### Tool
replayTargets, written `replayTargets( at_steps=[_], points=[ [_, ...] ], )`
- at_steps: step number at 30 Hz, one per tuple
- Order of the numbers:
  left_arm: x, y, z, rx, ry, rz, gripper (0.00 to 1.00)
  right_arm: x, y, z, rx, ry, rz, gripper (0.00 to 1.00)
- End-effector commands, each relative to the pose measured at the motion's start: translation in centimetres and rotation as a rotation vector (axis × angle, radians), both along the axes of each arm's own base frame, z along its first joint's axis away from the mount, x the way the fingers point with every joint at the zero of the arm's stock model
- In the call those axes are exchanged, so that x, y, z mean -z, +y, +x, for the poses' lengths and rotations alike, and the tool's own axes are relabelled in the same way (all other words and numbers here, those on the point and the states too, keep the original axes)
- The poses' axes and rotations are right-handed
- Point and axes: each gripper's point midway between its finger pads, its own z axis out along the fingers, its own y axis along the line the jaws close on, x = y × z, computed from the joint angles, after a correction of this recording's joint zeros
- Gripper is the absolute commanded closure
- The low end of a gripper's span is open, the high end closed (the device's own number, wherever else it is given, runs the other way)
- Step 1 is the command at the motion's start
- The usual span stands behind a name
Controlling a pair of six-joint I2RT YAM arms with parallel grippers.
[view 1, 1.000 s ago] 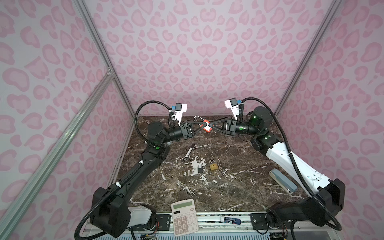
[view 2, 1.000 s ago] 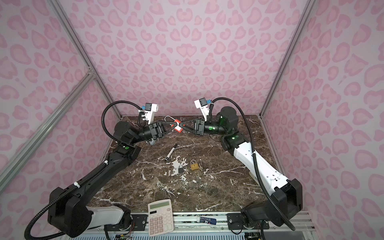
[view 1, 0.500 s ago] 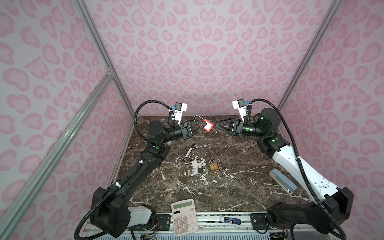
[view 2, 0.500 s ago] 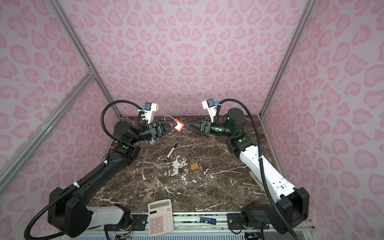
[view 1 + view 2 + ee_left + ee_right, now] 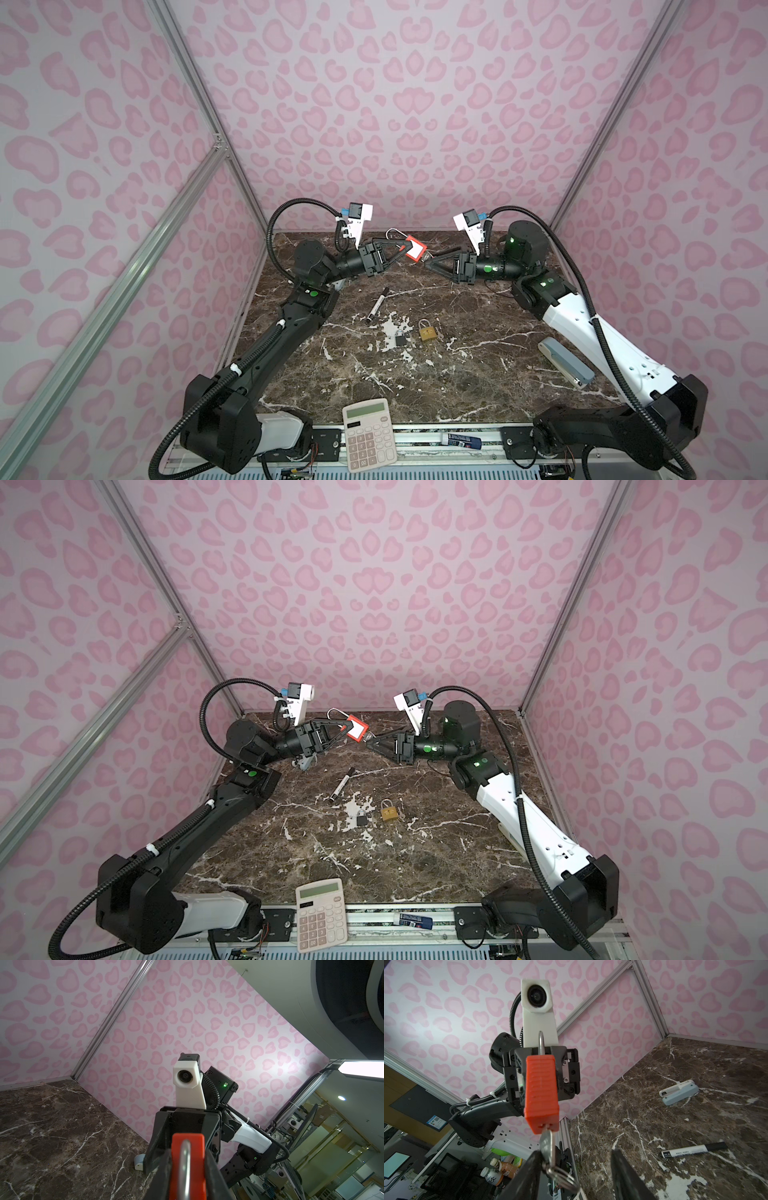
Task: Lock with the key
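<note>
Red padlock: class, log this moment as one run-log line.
left gripper: shut on red padlock, held aloft | key: in keyhole | right gripper: open, jaws apart either side of key

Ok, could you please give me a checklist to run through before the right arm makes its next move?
1. Red padlock clamped in left gripper: ok.
2. Key seated in the padlock's keyhole: ok.
3. Right gripper open, jaws either side of the key: ok.
4. Key free of both right fingers: cannot tell; it hangs close against one.
5. Shackle pushed fully home: cannot tell.
</note>
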Motion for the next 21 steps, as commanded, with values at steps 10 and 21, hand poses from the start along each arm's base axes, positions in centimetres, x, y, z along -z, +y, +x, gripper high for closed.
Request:
replayTargets(
  at_steps=[10, 21],
  points=[
    [-1.1, 0.3, -0.2, -0.004, -0.051, -0.018, 0.96, 7.0, -2.1, 2.8, 0.187, -0.058, -0.37, 0.42],
    [-0.8, 0.3, 0.0, -0.006, -0.045, -0.015, 0.96, 10.8, -5.2, 1.6, 0.22, -0.129, -0.598, 0.42]
  ],
)
